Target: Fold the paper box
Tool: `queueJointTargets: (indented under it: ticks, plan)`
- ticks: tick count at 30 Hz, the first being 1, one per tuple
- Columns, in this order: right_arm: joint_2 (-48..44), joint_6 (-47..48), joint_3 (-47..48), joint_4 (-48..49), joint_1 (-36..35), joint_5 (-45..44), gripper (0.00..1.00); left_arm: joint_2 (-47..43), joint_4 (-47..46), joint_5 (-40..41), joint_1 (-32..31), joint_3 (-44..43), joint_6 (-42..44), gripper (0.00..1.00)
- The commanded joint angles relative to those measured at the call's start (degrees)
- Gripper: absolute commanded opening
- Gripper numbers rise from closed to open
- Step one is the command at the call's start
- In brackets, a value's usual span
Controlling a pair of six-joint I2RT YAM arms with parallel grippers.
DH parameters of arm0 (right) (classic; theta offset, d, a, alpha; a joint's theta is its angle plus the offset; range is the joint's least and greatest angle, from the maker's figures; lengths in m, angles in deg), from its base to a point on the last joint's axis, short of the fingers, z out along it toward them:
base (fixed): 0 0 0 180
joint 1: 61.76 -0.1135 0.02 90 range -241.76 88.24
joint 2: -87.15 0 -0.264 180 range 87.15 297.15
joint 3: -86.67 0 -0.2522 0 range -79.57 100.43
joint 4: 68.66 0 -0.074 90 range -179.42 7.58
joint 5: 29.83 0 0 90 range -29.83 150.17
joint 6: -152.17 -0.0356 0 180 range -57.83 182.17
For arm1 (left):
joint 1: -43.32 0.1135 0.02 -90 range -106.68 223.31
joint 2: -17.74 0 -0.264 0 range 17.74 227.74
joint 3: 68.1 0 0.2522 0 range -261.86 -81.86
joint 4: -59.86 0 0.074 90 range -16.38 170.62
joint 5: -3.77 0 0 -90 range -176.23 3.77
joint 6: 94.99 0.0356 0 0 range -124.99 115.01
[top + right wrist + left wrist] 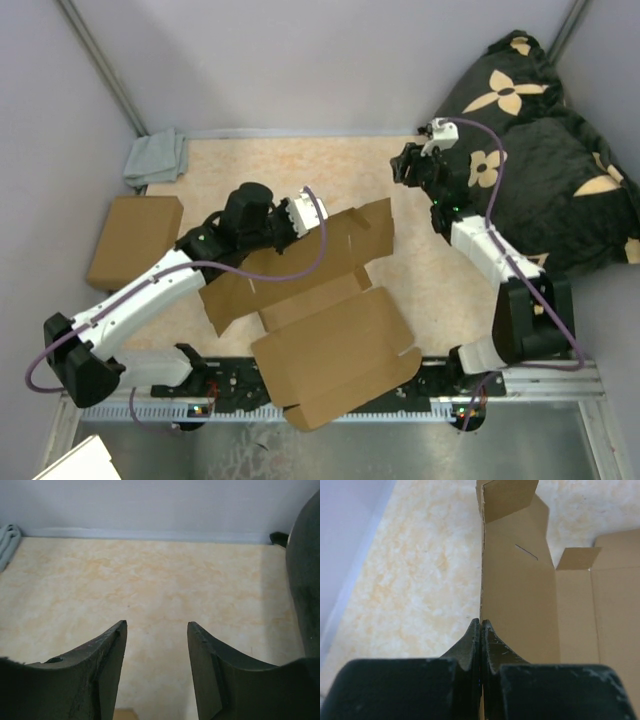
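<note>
While left jaws clamp paper box [520, 605] flap, right jaws wide, well apart from box.

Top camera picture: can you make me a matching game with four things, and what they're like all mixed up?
1 left pincer
2 right pincer
3 grey cloth
4 flowery cushion

A far left corner
B open, holding nothing
C far right side
D shut on the paper box

Pairs: 1-D, 2-B, 3-A, 4-C
</note>
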Motion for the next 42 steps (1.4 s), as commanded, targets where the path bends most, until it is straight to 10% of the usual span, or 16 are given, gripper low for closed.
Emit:
queueJointTargets:
  ticks: [1,7,19,32,42]
  plan:
    - [9.15,2.85,8.64,-3.50,2.08,2.10,0.51,-0.66,-4.19,13.01,-4.48,-0.78,9.13,0.00]
    - [17.10,6.63,9.64,-1.43,3.78,12.64,0.49,-0.21,-8.45,20.93,-7.82,-0.03,15.99,0.00]
    - [25.98,-12.17,0.95,33.49,10.12,48.82,0.47,2.91,-28.16,26.62,-7.91,8.76,24.90,0.00]
    - [30.22,-18.56,-1.41,48.72,10.12,55.26,0.48,10.83,-30.90,33.15,-7.53,9.15,24.25,0.00]
    - [34.41,-13.94,6.26,36.62,9.75,50.03,0.49,14.09,-32.60,37.60,-5.75,7.83,19.54,0.00]
